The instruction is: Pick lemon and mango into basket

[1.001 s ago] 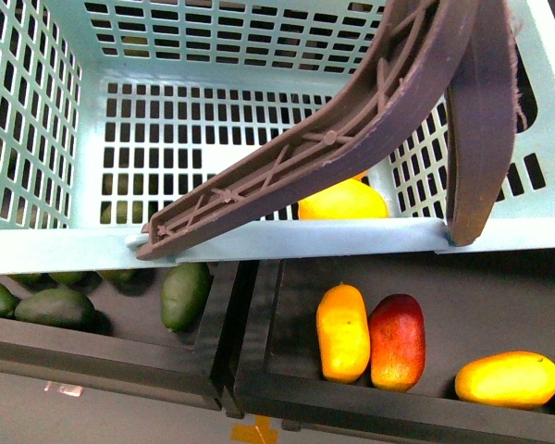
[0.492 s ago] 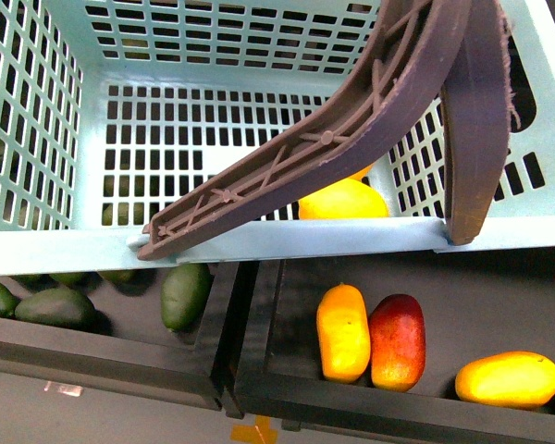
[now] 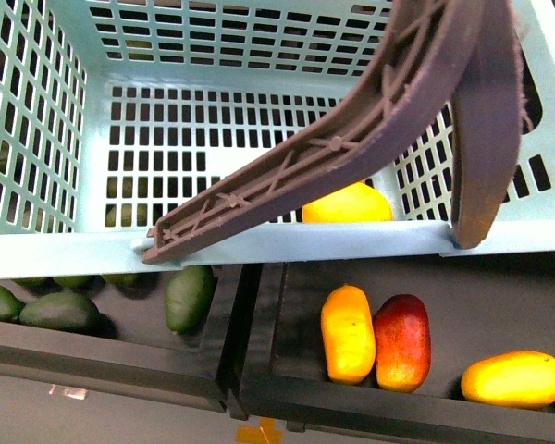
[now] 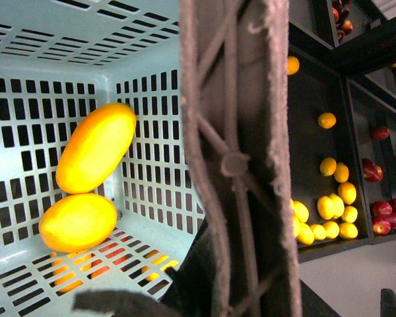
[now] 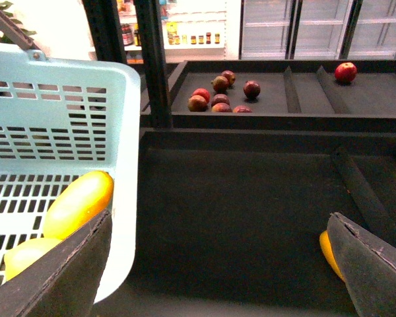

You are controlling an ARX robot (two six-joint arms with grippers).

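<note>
The light turquoise basket (image 3: 287,242) fills the top of the front view, its brown ribbed handle (image 3: 351,153) swung across it. In the left wrist view two yellow-orange fruits lie in a basket corner: the longer mango (image 4: 96,146) leaning on the wall and the plumper lemon (image 4: 78,221) below it. My left gripper (image 4: 231,290) is shut on the basket's handle (image 4: 234,158). My right gripper (image 5: 218,264) is open and empty over a dark tray beside the basket (image 5: 66,99). The mango (image 5: 79,201) and lemon (image 5: 23,254) show inside it.
Below the basket, black trays hold dark green fruits (image 3: 60,310), a yellow mango (image 3: 348,333), a dark red mango (image 3: 402,342) and another yellow fruit (image 3: 513,377). A yellow fruit (image 5: 327,251) lies by my right fingertip. Red fruits (image 5: 218,96) sit on a far shelf.
The basket, its handle and the trays below have shifted a few pixels to the right in the front view. The fruit in the basket stays where it was.
</note>
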